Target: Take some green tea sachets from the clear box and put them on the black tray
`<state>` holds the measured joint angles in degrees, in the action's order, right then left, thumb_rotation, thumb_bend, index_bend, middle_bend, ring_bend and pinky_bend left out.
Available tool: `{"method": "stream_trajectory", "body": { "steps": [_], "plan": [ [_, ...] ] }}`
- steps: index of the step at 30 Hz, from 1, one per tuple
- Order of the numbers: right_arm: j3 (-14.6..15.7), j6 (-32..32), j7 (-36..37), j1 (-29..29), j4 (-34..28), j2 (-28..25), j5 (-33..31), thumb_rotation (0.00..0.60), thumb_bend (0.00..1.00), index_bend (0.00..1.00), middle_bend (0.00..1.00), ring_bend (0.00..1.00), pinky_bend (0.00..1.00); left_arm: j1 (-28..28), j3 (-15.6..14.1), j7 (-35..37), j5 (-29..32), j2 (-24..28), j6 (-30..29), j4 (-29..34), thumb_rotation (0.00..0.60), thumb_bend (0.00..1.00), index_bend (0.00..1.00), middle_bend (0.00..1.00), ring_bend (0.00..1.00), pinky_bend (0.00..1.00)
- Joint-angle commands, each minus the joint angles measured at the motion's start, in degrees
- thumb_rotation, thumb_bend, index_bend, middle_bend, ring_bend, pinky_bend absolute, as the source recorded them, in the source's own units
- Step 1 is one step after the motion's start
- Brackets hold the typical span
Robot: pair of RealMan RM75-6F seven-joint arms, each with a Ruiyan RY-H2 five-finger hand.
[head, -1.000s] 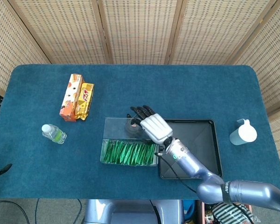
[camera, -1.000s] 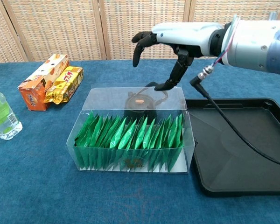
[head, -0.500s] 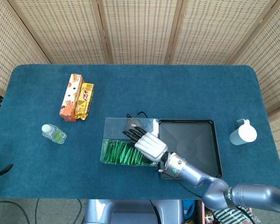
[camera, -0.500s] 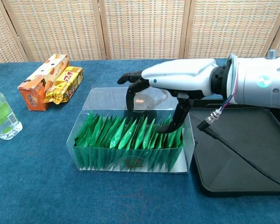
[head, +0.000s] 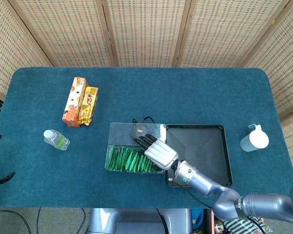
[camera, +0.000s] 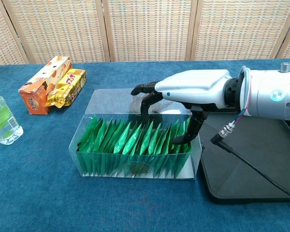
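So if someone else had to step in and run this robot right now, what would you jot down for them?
Right hand: reaching down into the clear plastic box, fingers spread over the right end of the row of green tea sachets; holding nothing that I can see.
Left hand: not in view.
Flat black tray: to the right of the box, no sachets visible on it.
Done: nothing moved yet.
Left: pinch some sachets, lift them out, set them on the tray.

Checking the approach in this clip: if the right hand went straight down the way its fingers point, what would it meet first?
Most likely the green sachets at the right end of the clear box. The right hand hangs over them, fingers curled downward and thumb near the box's right wall. Whether it already touches them is unclear.
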<state>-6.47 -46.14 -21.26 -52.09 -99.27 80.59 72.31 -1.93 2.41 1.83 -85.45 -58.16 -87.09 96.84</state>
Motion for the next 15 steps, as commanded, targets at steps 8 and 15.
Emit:
{"method": "stream_trajectory", "body": {
  "steps": [8, 15],
  "plan": [
    [1.04, 0.22, 0.16, 0.16, 1.40, 0.61, 0.25, 0.600, 0.40, 0.37, 0.04, 0.00, 0.14, 0.00, -0.05, -0.05, -0.03, 0.00, -0.08, 0.02, 0.600, 0.10, 0.00, 0.00, 0.00, 0.00],
    [0.87, -0.08, -0.68, -0.09, 3.34, 2.95, -1.10, 0.600, 0.41, 0.39, 0.04, 0.00, 0.14, -0.08, -0.04, 0.07, 0.09, 0.03, 0.05, -0.04, 0.600, 0.10, 0.00, 0.00, 0.00, 0.00]
  ]
}}
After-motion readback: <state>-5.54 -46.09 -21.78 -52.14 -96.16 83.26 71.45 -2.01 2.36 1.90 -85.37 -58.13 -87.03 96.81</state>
